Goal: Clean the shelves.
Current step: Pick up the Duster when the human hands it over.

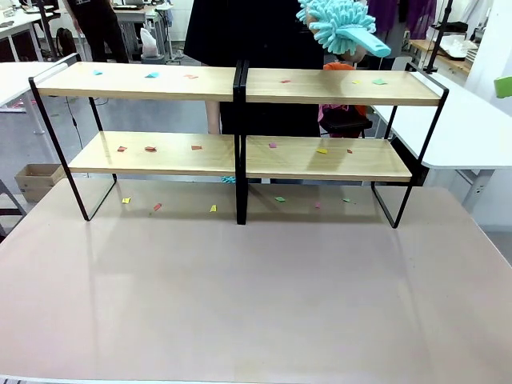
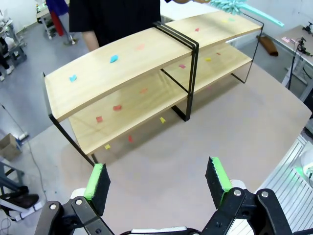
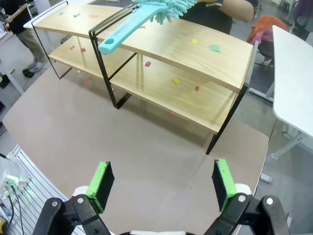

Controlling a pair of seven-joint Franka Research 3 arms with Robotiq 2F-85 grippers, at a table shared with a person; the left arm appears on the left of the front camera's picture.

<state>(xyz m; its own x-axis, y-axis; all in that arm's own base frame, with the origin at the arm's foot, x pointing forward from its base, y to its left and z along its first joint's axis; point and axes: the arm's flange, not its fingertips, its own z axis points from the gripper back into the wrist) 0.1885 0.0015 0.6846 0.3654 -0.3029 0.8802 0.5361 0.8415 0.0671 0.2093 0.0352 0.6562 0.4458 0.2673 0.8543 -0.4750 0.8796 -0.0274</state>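
The shelves [image 1: 144, 82], two joined units of light wood boards on a thin black frame, stand along the far side of the beige tabletop [image 1: 256, 304], with small coloured paper scraps [image 1: 151, 149] strewn over all four boards and on the table beneath. Behind them stands a person in dark clothes [image 1: 240, 32], and a fluffy teal duster [image 1: 340, 22] is poised above the right-hand top board. Nearer the robot, the left gripper [image 2: 156, 178] and the right gripper [image 3: 162, 177] hover over bare tabletop, each with its green-padded jaws spread wide and holding nothing.
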